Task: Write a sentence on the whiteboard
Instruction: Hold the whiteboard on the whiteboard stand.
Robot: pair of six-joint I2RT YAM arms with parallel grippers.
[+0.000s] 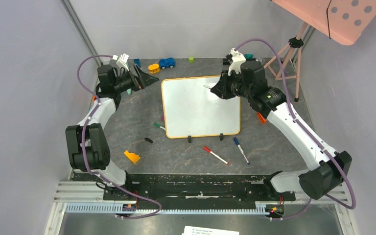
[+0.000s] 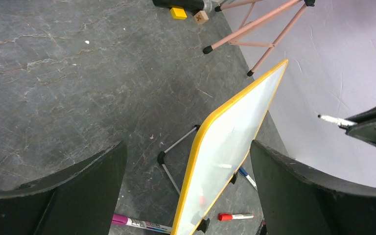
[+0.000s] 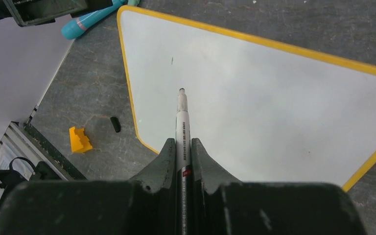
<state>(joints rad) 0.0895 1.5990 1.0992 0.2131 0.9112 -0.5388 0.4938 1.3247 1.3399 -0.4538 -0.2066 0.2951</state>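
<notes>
Orange-framed and propped on two black feet (image 1: 190, 139), the board (image 1: 200, 105) stands mid-table, its face leaning back so that a pen can press on it from above. On it the right gripper (image 3: 181, 143) is clamped tight around an uncapped marker (image 3: 182, 117). The barrel runs straight out between the fingers, so the wrist can aim the tip like a pointer. That tip hovers over the far part of the white face. From the left wrist view it looks well clear of the surface, though I cannot be sure. Apart from one small dark mark (image 3: 172, 60) beyond the tip the face is blank, so I judge the sentence barely begun, if at all. Just beside the board's far left corner hangs the left gripper (image 1: 146, 78), jaws spread wide and holding nothing, probably placed to steady the frame against the pen's push. Near the feet lie a red marker (image 1: 215, 155) and a blue marker (image 1: 241, 150), spares within reach
</notes>
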